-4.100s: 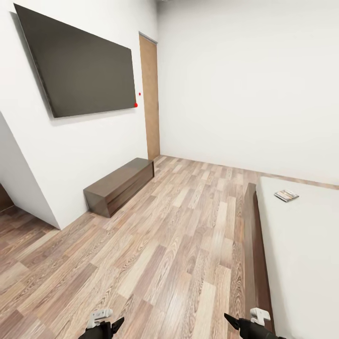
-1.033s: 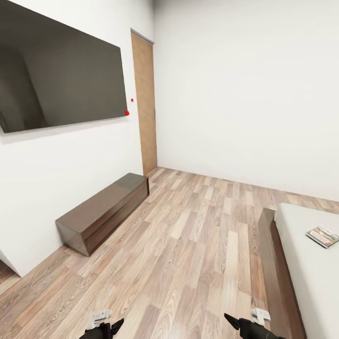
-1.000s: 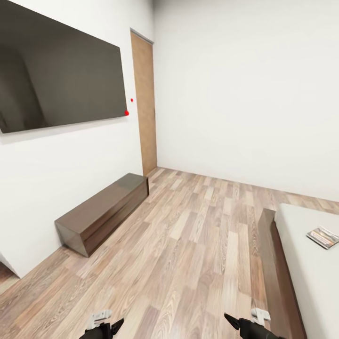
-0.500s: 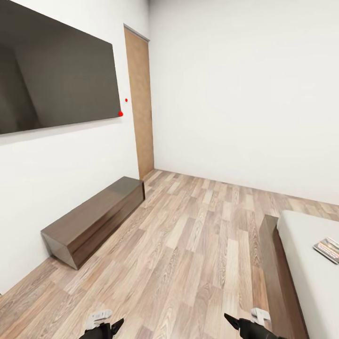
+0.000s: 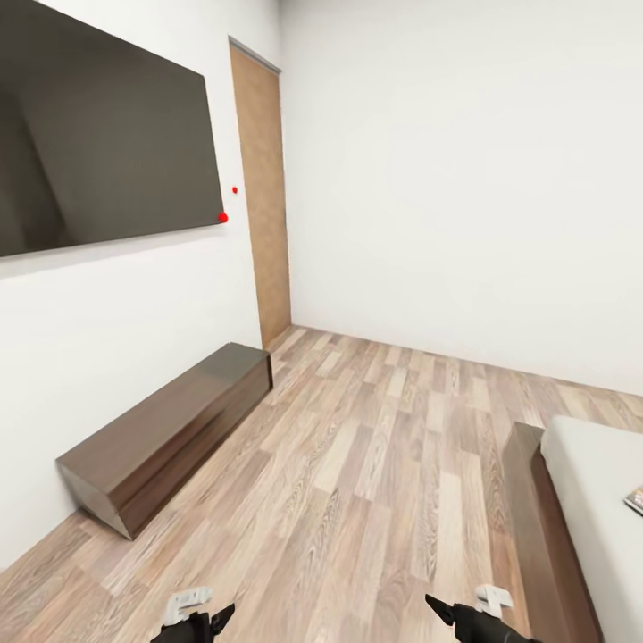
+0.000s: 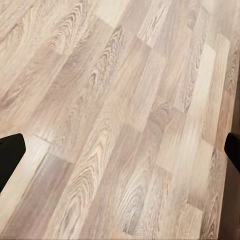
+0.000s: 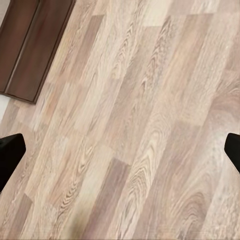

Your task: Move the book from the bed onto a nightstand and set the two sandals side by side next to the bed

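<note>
In the head view, the bed point(image 5: 585, 473) with its light-grey mattress and dark wooden frame point(image 5: 536, 527) lies at the lower right. Just a corner of the book point(image 5: 636, 498) shows on the mattress at the picture's right edge. The sandals and the nightstand are out of view. My left gripper point(image 5: 201, 616) and right gripper point(image 5: 460, 614) hang low over the wood-plank floor, both empty. In the wrist views the left gripper point(image 6: 120, 152) and right gripper point(image 7: 120, 150) have their dark fingertips point(image 6: 10, 156) point(image 7: 10, 152) far apart, open, above bare planks.
A long dark low cabinet point(image 5: 170, 429) stands against the left wall under a large black screen point(image 5: 98, 152). A wooden door point(image 5: 263, 196) is in the far left corner. Wood-plank floor point(image 5: 375, 464) stretches between cabinet and bed. A dark brown wooden edge point(image 7: 30, 45) shows in the right wrist view.
The whole head view has shifted: the camera moved on into the room, so the cabinet looms larger and the bed and book slid toward the right edge. Both grippers hold the same pose.
</note>
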`<state>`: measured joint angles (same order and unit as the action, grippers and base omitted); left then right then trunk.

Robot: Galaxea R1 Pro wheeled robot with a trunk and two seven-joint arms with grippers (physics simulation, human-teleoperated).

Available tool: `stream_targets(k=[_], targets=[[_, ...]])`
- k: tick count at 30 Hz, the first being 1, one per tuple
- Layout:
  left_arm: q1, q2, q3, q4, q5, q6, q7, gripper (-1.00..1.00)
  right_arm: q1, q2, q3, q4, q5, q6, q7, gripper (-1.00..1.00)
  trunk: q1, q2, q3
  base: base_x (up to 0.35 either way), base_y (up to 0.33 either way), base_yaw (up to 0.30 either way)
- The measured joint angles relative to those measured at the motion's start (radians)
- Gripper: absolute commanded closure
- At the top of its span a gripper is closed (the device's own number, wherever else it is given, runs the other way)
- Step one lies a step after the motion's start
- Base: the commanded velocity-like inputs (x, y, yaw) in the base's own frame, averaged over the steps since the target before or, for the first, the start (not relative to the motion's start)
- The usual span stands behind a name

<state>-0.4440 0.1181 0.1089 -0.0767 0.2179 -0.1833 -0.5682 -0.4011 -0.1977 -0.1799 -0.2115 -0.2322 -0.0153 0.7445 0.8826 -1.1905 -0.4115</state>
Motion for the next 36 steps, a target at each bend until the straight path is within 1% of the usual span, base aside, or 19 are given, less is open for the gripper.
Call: stream_targets(k=[8,20,36], targets=[[0.0,0.0,0.0,0.0,0.0,0.0,0.0,-1.0,0.0,0.0,0.0,0.0,0.0,0.0,-0.001,-1.0,0.0,0.0,0.0,0.33,0.0,-0.054],[0.0,0.0,-0.001,0.0,0.0,0.0,0.0,-1.0,0.0,0.0,0.0,0.0,0.0,0.0,-0.001,-1.0,0.0,0.0,0.0,0.331,0.0,-0.008],[0.0,-0.001,-0.001,0.001,0.0,0.0,0.001,-1.0,0.0,0.0,0.0,0.0,0.0,0.0,-0.001,-1.0,0.0,0.0,0.0,0.331,0.0,-0.06]])
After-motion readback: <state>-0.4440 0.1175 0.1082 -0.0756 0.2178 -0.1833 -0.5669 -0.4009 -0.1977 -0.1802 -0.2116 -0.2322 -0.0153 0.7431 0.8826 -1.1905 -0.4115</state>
